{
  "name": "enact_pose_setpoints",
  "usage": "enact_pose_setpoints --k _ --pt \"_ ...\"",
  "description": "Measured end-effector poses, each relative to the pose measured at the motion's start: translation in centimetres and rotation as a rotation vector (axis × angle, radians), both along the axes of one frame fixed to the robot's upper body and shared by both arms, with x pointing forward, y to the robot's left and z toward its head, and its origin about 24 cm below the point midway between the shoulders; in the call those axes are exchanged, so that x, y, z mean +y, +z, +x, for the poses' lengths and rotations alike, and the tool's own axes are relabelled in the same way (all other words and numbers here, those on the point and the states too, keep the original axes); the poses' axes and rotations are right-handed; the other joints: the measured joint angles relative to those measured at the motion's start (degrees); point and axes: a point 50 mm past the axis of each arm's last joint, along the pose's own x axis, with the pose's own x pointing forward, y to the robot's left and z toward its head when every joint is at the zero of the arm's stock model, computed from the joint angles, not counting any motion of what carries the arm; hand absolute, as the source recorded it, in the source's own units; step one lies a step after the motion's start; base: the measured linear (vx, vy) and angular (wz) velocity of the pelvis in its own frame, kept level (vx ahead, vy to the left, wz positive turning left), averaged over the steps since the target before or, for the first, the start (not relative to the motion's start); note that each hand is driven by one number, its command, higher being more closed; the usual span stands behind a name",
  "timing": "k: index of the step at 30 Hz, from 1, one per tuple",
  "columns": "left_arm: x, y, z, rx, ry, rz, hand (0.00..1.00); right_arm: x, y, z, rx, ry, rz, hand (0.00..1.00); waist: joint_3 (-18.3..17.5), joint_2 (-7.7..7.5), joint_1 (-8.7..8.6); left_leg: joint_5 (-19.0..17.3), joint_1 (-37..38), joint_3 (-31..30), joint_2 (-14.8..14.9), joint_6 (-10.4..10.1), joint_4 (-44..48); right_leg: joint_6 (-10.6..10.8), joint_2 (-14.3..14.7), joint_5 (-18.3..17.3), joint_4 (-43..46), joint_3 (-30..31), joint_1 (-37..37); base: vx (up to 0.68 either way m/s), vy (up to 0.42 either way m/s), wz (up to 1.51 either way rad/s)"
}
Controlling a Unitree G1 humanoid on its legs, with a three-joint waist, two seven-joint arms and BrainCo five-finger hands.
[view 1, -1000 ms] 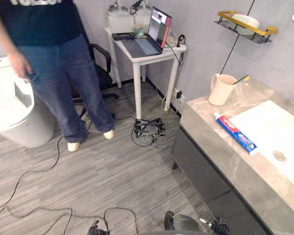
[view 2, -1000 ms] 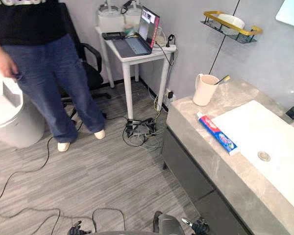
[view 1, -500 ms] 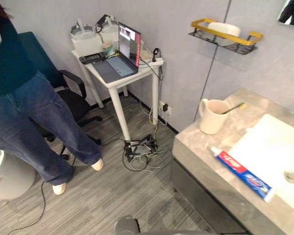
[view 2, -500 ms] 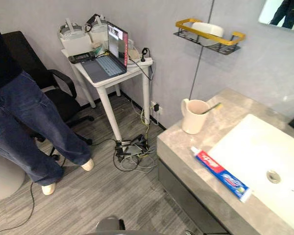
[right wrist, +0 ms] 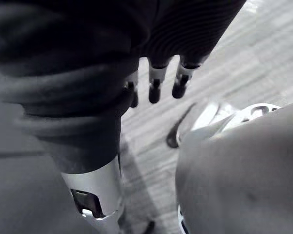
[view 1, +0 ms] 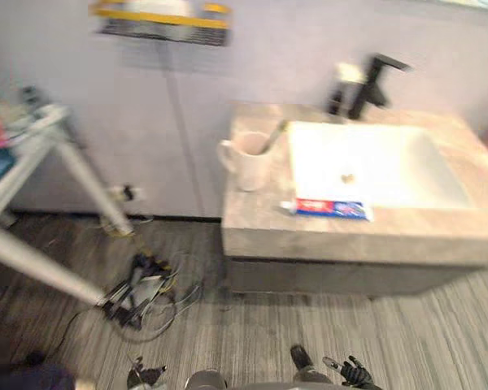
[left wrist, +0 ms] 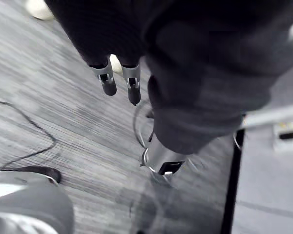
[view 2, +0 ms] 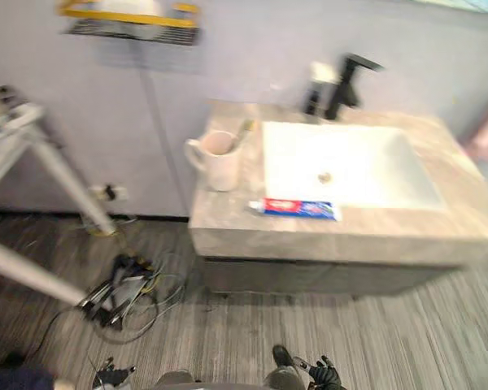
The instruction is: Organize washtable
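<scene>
The head camera has swung round since half a second ago, so the grey marbled washtable counter (view 1: 342, 237) now lies straight ahead, its things unmoved on it. The red, white and blue toothpaste tube (view 1: 329, 209) lies on the front rim, just beside the white rectangular basin (view 1: 390, 166). The cream handled mug (view 1: 248, 160), holding a toothbrush (view 1: 274, 136), stands left of the basin. The left hand (left wrist: 108, 83) and right hand (right wrist: 154, 90) hang low over the floor, fingers relaxed, holding nothing.

Head eye views both look down on the washtable (view 1: 407, 231); wrist views face the floor (left wrist: 49, 112) closely.
</scene>
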Motion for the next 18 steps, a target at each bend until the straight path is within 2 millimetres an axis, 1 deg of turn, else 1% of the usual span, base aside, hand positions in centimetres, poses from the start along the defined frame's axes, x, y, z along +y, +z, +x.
enact_pose_setpoints --k 1,2,3,4,5,6,7,8,9,11,13,15,17,18 --pt "0.0 0.1 0.4 -0.014 0.002 -0.002 0.0 -0.2 0.0 0.0 0.001 -0.012 -0.001 0.0 0.02 0.24 -0.07 0.0 0.01 1.24 0.34 0.02 -0.23 -0.5 0.03 1.51 -1.12 -1.98 -0.39 0.0 0.039 -1.28" --pt "-0.6 0.2 1.2 -0.043 0.009 -0.02 0.0 -0.4 0.0 -0.1 0.002 -0.034 -0.001 0.0 -0.03 0.69 -0.05 0.45 0.12 4.16 1.61 0.52 -0.94 -2.68 -0.11 2.92 -2.49 -8.62 -1.06 0.01 0.021 -0.79" --pt "-0.7 0.2 1.5 -0.053 0.014 -0.025 0.0 -0.5 0.0 0.0 0.002 -0.037 -0.004 0.0 -0.05 0.72 -0.06 0.63 0.64 5.46 1.99 0.54 -1.37 -3.67 -0.39 2.21 -1.18 -12.85 -1.67 0.08 0.002 -0.9" --pt "-0.9 0.1 1.4 -0.051 0.025 -0.036 0.0 -1.0 0.1 -0.2 0.009 -0.04 -0.014 0.0 -0.04 1.04 0.35 1.15 2.07 7.12 2.02 0.07 -2.7 -5.24 -0.77 1.14 0.23 -20.48 -2.0 0.12 -0.019 -0.68" --pt "-1.4 -0.1 1.0 -0.039 0.037 -0.056 0.0 -1.4 0.0 -0.6 0.027 -0.049 -0.02 0.0 -0.11 1.73 0.28 1.36 3.11 7.55 1.78 -0.25 -3.46 -4.54 -1.28 1.85 -1.02 -24.0 -1.06 0.12 -0.016 -0.53" --pt "-1.6 -0.3 0.9 -0.033 0.039 -0.064 0.0 -1.6 0.0 -0.9 0.034 -0.059 -0.023 0.0 -0.05 2.17 0.12 1.54 3.61 7.35 1.61 -0.52 -3.9 -3.74 -1.21 2.33 -1.77 -24.23 -0.32 0.14 -0.06 -0.2" --pt "-1.9 -0.5 0.6 -0.022 0.043 -0.078 0.0 -2.4 0.0 -1.8 0.062 -0.072 -0.036 0.0 -0.56 2.4 0.21 3.4 5.58 5.58 0.0 -0.98 -7.56 -2.82 -1.25 2.93 -4.29 -23.86 1.52 0.13 -0.069 -0.02" --pt "-1.9 -0.5 0.5 -0.017 0.04 -0.078 0.0 -2.6 -0.1 -2.1 0.075 -0.073 -0.038 0.0 -0.72 2.68 0.22 4.11 6.28 5.5 -0.51 -1.2 -8.95 -2.48 -1.39 3.16 -5.05 -23.85 1.87 0.16 -0.085 0.0" --pt "-1.9 -0.5 0.4 -0.014 0.034 -0.078 0.0 -2.8 -0.1 -2.4 0.086 -0.071 -0.041 0.0 -0.9 3.05 0.26 4.69 6.83 5.48 -1.01 -1.38 -10.41 -2.29 -1.42 3.44 -5.84 -23.91 2.23 0.11 -0.051 0.01" --pt "-2.1 -0.6 0.2 -0.007 0.027 -0.082 0.0 -3.3 -0.1 -3.2 0.121 -0.062 -0.05 0.0 -1.5 3.94 0.28 6.99 8.56 4.96 -2.07 -2.14 -14.78 -2.63 -1.41 4.9 -9.63 -24.18 4.13 0.12 -0.07 0.04" --pt "-2.2 -0.7 0.1 -0.003 0.016 -0.083 0.0 -3.4 -0.2 -3.5 0.139 -0.04 -0.051 0.0 -1.42 3.94 0.25 7.77 9.9 3.38 -2.13 -2.59 -16.46 -3.03 -1.08 5.66 -11.75 -24.6 5.96 0.08 -0.093 0.02" --pt "-2.9 -0.8 0.2 0.006 -0.018 -0.099 0.0 -3.3 -0.2 -3.5 0.153 0.003 -0.062 0.0 -1.51 3.85 0.22 8.3 11.61 2.47 -1.98 -2.9 -18.15 -3.39 -0.58 6.6 -14.36 -24.62 8.58 0.02 -0.073 -0.06" --pt "-3.8 -0.9 0.6 0.006 -0.075 -0.111 0.0 -3.3 -0.2 -3.3 0.152 0.034 -0.074 0.0 -1.56 3.52 0.2 8.32 12.53 1.85 -2.06 -2.92 -19.22 -3.39 -0.28 6.6 -14.39 -24.52 8.99 -0.03 -0.042 -0.04" --pt "-3.8 -0.9 0.7 0.005 -0.083 -0.111 0.0 -3.3 -0.2 -3.3 0.154 0.032 -0.079 0.0 -1.48 3.38 0.1 8.32 12.81 1.48 -2.14 -2.92 -19.34 -3.39 -0.31 6.6 -14.45 -24.6 9.28 -0.05 -0.021 0.06"
